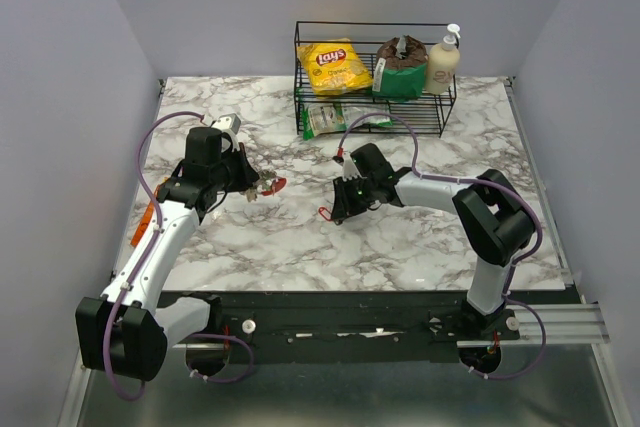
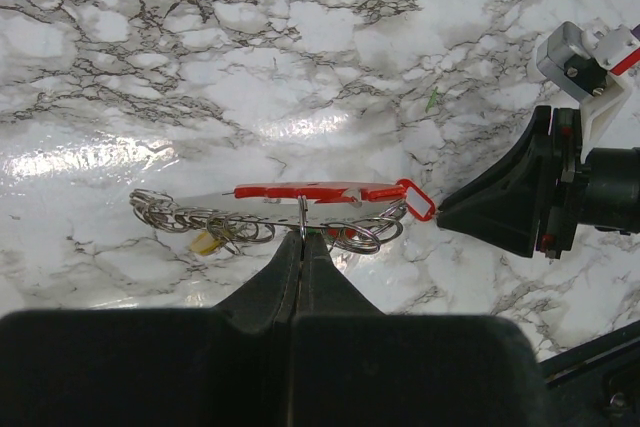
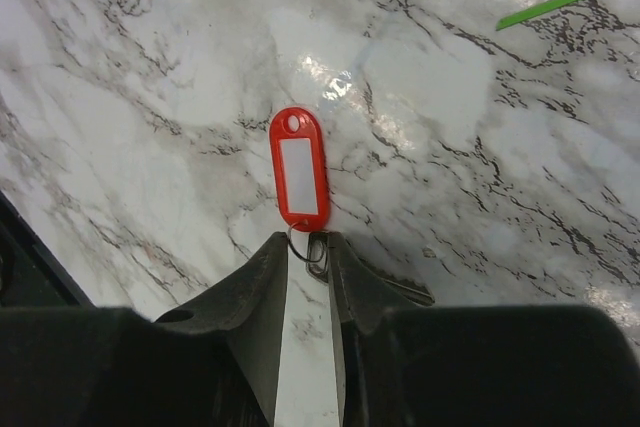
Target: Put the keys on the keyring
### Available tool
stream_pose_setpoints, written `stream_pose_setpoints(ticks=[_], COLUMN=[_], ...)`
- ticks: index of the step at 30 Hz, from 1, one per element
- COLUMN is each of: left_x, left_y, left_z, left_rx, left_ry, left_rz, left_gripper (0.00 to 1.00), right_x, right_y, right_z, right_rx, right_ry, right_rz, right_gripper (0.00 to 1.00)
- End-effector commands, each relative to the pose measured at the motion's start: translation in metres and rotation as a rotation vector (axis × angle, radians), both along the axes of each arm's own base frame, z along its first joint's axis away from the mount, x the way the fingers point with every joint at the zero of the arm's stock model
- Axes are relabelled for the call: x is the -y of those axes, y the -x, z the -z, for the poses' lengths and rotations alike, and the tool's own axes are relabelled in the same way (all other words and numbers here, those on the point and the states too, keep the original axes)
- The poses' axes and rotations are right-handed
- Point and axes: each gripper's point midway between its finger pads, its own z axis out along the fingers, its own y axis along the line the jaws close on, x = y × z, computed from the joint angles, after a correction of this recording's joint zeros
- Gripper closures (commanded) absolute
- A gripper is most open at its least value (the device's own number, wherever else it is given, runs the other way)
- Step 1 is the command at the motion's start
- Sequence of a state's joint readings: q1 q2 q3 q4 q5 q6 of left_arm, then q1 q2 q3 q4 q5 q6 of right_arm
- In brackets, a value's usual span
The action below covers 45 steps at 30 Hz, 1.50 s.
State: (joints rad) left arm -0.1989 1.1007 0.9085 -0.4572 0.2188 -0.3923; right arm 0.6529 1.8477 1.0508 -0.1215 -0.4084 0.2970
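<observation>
Fingers (image 2: 268,285) of left gripper (image 2: 303,239) pinch the keyring (image 2: 302,209); right gripper's (image 3: 308,245) stand parted at a red-tagged key (image 3: 298,169); we read Lay's on upper-centre bag (image 1: 334,66).

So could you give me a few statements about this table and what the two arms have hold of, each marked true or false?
1. The left arm's jaws are shut on the bunch of rings. True.
2. The tag by the right arm's jaws is green. False: the tag is red with a white label.
3. A yellow crisp bag sits in the wire rack at the back. True.
4. The red tag hangs on the bunch. False: it is at the right arm's jaws, apart from the bunch.
5. The pump bottle lies on its side on the marble. False: it stands upright in the rack.
</observation>
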Motion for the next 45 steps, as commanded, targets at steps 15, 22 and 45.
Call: stream_pose_setpoints(ticks=[15,22,45], left_x=[0.002,0.003,0.002], left_y=[-0.008,-0.008,-0.008], left_z=[-0.008,-0.009,-0.008], left_rx=[0.035,0.036,0.033], left_ry=[-0.003,-0.005,-0.012], left_rz=[0.003,0.004,0.001], left_gripper=[1.0,1.0,1.0], right_x=[0.002,-0.002,0.004], right_y=[0.001,0.004,0.01], right_z=[-0.007,-0.006,0.003], right_rx=[0.044,0.037,0.03], right_ry=[-0.017,-0.043,-0.019], right_rz=[-0.035,-0.058,-0.086], right_gripper=[0.78,0.77,0.72])
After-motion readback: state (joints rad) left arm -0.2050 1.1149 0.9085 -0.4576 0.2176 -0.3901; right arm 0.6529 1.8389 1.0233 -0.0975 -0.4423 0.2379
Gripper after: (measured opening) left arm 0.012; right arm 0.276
